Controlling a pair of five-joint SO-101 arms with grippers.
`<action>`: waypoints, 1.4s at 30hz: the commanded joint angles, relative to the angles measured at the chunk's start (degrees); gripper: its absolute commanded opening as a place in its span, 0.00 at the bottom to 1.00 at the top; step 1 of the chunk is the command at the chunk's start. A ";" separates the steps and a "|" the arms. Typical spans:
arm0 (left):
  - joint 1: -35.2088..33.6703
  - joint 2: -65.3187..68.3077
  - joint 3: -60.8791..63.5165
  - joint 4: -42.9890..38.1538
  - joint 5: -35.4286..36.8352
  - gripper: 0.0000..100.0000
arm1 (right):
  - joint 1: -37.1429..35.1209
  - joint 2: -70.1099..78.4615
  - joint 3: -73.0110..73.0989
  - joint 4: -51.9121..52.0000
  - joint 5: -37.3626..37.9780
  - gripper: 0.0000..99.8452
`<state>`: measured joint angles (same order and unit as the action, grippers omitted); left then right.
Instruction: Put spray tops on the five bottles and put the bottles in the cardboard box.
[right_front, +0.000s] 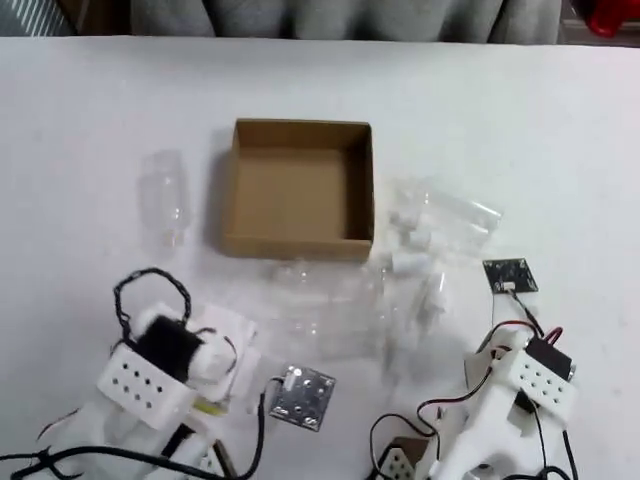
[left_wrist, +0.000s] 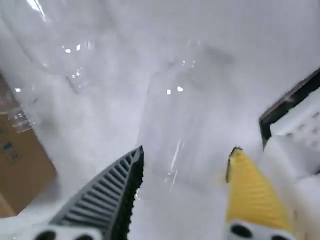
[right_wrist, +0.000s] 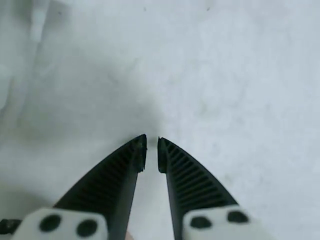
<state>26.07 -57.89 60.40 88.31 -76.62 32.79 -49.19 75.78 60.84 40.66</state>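
Observation:
The open cardboard box stands mid-table with nothing inside. One clear bottle lies to its left, and more clear bottles lie just in front of it. White spray tops are scattered by the box's right side. My left arm is at the near left. Its gripper has its black finger and yellow finger open, with a clear bottle lying between and ahead of them. My right arm is at the near right, and its gripper is shut on nothing above bare table.
Small circuit boards are mounted on my arms, one on each. Cables trail around both arm bases. The cardboard box edge and other bottles are close to the left gripper.

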 joint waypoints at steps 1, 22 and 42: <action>0.92 -1.36 4.31 -8.00 1.93 0.30 | -0.57 -0.48 -0.53 -0.66 -0.18 0.02; 7.08 -0.92 14.77 -21.98 5.19 0.31 | -2.68 -0.48 -0.53 -0.66 -0.26 0.02; 5.32 -0.84 18.37 -26.55 7.38 0.27 | -2.24 -0.48 -0.26 -0.66 -0.26 0.02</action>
<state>32.40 -58.15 79.03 63.08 -70.02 30.77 -49.19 75.78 60.84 40.75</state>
